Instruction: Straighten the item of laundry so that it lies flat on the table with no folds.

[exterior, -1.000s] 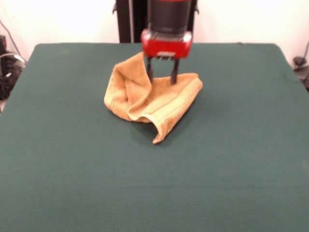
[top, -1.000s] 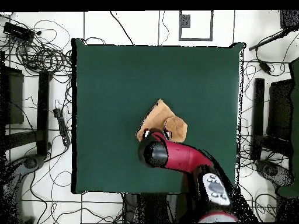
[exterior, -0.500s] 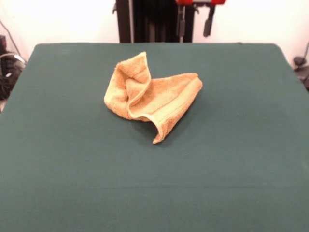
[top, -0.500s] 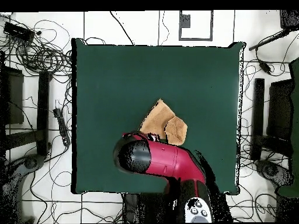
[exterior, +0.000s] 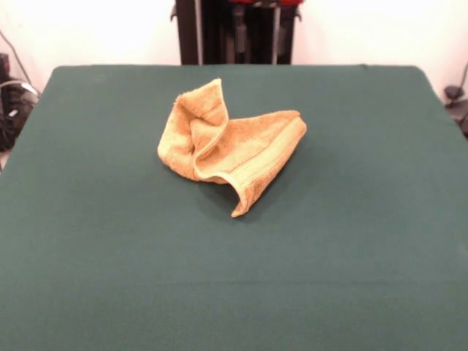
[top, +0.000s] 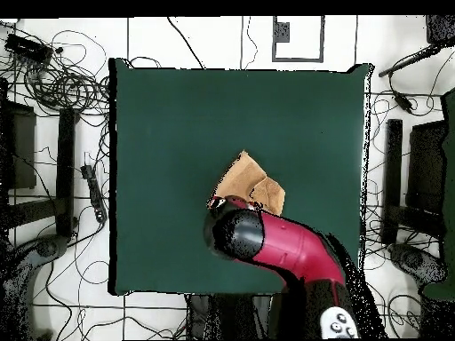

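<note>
The item of laundry (exterior: pixel 228 150) is a golden-orange towel, crumpled in a heap near the table's middle. One corner stands up in a peak and a folded edge juts toward the camera. My gripper (exterior: pixel 257 44) hangs high at the top edge of the front view, behind and above the towel, open with nothing between its fingers. It touches nothing. In the overhead view the red arm's black end (top: pixel 233 233) covers the gripper and overlaps the towel's (top: pixel 251 185) lower edge. The dark green table (exterior: pixel 365 219) stretches well beyond the towel on every side.
Cables and dark stands lie on the floor around the table (top: pixel 178 133) in the overhead view. The black pedestal column (exterior: pixel 212 33) stands behind the table's far edge.
The gripper rose from the towel's upper fold to the top edge of the front view, then shifted slightly sideways. The towel stays crumpled in the same place.
</note>
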Controlling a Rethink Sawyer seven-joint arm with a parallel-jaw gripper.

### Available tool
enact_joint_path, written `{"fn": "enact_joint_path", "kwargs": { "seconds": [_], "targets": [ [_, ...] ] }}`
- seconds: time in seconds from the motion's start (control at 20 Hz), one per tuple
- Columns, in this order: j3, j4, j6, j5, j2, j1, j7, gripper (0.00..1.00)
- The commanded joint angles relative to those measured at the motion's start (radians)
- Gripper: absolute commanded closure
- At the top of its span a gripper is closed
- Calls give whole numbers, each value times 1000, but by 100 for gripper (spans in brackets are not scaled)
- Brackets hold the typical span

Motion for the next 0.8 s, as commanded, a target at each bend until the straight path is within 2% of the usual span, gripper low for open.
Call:
{"fn": "enact_joint_path", "kwargs": {
  "seconds": [0.05,0.2,0.5,0.8],
  "targets": [
    [111,-32,-27,1,177,-42,98,0],
    [114,-58,-43,-14,213,-48,97,0],
    [97,-117,17,-19,252,-40,98,0],
    [89,-129,-37,-15,290,-25,124,0]
  ]
}}
